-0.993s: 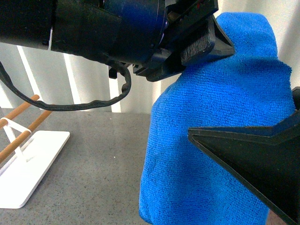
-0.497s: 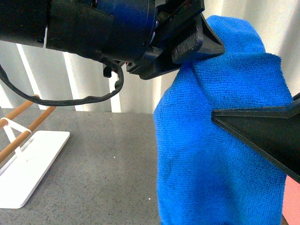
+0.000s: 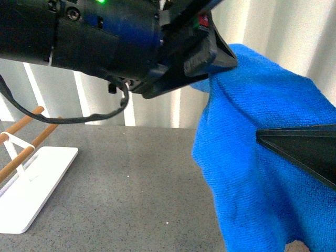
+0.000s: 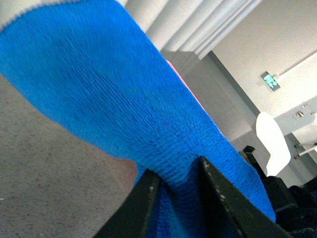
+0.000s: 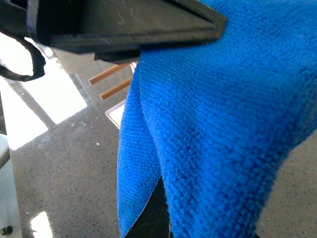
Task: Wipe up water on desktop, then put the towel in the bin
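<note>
Left gripper [image 4: 177, 168] was letting go of the bright blue fluffy microfibre towel [image 3: 247, 157], which hung above the right side of the dark grey speckled desktop [image 3: 121, 194]. Right gripper [image 3: 286, 146] sat against the towel, closed on it.

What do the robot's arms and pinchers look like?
Mostly black. The left arm is a chunky black tube with a little green light and a thin black cable looping underneath. Its fingers are flat black blades. The right finger is a pointed black wedge.
</note>
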